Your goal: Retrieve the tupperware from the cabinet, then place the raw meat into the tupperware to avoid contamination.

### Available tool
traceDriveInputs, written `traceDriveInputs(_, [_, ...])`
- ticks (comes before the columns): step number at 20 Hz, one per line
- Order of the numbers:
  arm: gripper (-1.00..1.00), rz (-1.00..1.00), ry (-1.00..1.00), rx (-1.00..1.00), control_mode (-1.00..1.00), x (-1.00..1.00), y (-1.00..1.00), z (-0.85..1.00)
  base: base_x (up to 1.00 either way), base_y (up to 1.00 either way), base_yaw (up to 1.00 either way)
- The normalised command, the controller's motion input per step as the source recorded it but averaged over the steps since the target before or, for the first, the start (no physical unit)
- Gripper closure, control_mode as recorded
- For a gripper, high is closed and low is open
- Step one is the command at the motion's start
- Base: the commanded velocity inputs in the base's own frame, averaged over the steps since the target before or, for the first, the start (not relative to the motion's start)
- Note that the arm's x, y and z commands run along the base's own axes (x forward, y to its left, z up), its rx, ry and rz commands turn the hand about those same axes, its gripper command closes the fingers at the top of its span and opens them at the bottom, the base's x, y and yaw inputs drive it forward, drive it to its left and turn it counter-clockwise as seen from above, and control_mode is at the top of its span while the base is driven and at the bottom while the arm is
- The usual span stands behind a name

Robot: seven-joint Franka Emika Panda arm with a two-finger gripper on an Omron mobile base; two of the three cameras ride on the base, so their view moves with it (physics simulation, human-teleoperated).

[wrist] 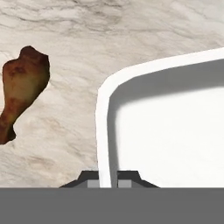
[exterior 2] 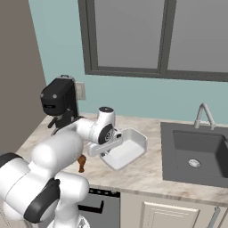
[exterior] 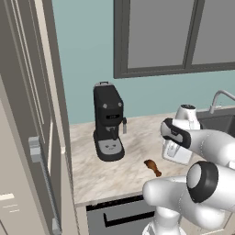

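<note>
Two things matter here, and we take them from left to right as our hand sees them. Off to the left of the hand lies the raw meat, a small reddish-brown drumstick flat on the marble tabletop, near the tub but apart from it. We judge that it has been left there until the tub is set down beside it.

Straight ahead and to the right of the hand is the tupperware, a white lidless tub. Our hand is closed tight on the tub's near wall, one finger outside the rim and one inside. Pinching the thin wall seems to us the sensible hold, since the whole tub is too wide to span. In the right base view the tupperware looks tipped, its far side raised and its open face turned toward the arm; whether its low edge touches the tabletop we cannot tell. That tilt probably comes from holding it by one wall alone.

The tub holds nothing: its floor and walls are bare white. It is out of the cabinet, which rises well off to the left of the hand, beyond the black coffee machine. The sink, further right, shows a bare grey basin and its drain.
</note>
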Motion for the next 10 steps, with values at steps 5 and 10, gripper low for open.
traceDriveInputs(5, [1.00,0.00,0.07,0.00,-1.00,-0.06,0.00,-0.23,0.00,0.00,0.00])
traceDriveInputs(10, [1.00,0.00,0.06,0.00,-1.00,-0.05,0.00,-0.23,0.00,0.00,0.00])
